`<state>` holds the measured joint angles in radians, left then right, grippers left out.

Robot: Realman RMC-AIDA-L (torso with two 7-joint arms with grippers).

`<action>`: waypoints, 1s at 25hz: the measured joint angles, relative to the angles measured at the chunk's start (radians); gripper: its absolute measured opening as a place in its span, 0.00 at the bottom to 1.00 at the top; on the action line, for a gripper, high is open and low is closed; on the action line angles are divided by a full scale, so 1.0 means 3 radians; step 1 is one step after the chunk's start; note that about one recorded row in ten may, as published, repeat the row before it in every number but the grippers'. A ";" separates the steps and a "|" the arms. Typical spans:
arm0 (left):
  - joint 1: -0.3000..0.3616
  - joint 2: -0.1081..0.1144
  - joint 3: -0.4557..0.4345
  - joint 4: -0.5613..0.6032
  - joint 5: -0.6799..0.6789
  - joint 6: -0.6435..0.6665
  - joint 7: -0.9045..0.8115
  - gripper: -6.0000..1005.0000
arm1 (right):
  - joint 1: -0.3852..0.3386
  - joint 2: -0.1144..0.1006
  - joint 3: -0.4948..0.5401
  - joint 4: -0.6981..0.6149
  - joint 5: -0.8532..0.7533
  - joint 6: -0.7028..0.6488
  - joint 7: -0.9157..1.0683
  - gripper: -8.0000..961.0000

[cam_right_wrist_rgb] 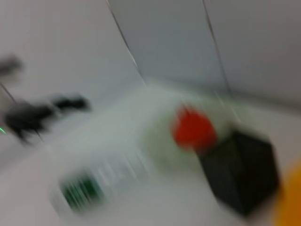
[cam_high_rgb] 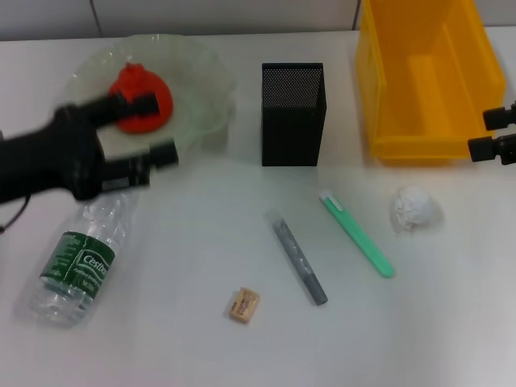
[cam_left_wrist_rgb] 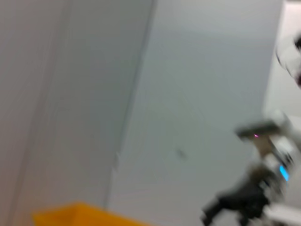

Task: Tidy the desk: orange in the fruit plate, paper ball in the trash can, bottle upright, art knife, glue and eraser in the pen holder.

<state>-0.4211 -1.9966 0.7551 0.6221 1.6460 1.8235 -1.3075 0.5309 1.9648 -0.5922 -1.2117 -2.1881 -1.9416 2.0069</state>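
The orange (cam_high_rgb: 142,98) lies in the clear glass fruit plate (cam_high_rgb: 205,76) at the back left. My left gripper (cam_high_rgb: 162,127) hovers open at the plate's near side, one finger crossing in front of the orange. A plastic bottle (cam_high_rgb: 77,260) with a green label lies on its side at the front left. The black mesh pen holder (cam_high_rgb: 293,114) stands mid-table. In front of it lie the grey glue stick (cam_high_rgb: 297,258), the green art knife (cam_high_rgb: 357,235) and the eraser (cam_high_rgb: 243,305). The paper ball (cam_high_rgb: 415,210) sits near the yellow trash can (cam_high_rgb: 427,137). My right gripper (cam_high_rgb: 488,133) is open at the right edge.
The white desk (cam_high_rgb: 177,339) meets a grey wall at the back. The right wrist view is smeared and shows the orange (cam_right_wrist_rgb: 193,129), the pen holder (cam_right_wrist_rgb: 242,175) and the bottle (cam_right_wrist_rgb: 83,190). The left wrist view shows the wall and a corner of the trash can (cam_left_wrist_rgb: 70,214).
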 joint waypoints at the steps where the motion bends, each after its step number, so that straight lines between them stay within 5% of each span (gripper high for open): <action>1: -0.0001 0.0005 0.0000 0.0003 0.0091 0.0020 -0.0002 0.83 | 0.0075 -0.0015 -0.0123 -0.0179 -0.0242 0.0001 0.0195 0.86; 5: 0.0011 0.0042 -0.0049 0.0003 0.0330 0.0021 -0.0084 0.83 | 0.0335 0.0008 -0.0694 -0.0560 -0.1170 0.0016 0.0725 0.86; 12: 0.0095 0.0063 -0.0206 0.0003 0.0347 -0.0012 -0.0135 0.83 | 0.0545 0.0363 -0.1194 -0.0296 -0.1940 0.0597 0.0834 0.86; 25: 0.0114 0.0041 -0.0205 -0.0029 0.0355 -0.0011 -0.0140 0.83 | 0.0801 0.0384 -0.1708 0.0975 -0.1764 0.1587 0.0812 0.86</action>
<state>-0.3870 -1.9842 0.6937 0.6134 1.7527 1.8203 -1.3494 0.7713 2.0798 -1.1045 -0.9191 -2.7173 -1.4654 2.2506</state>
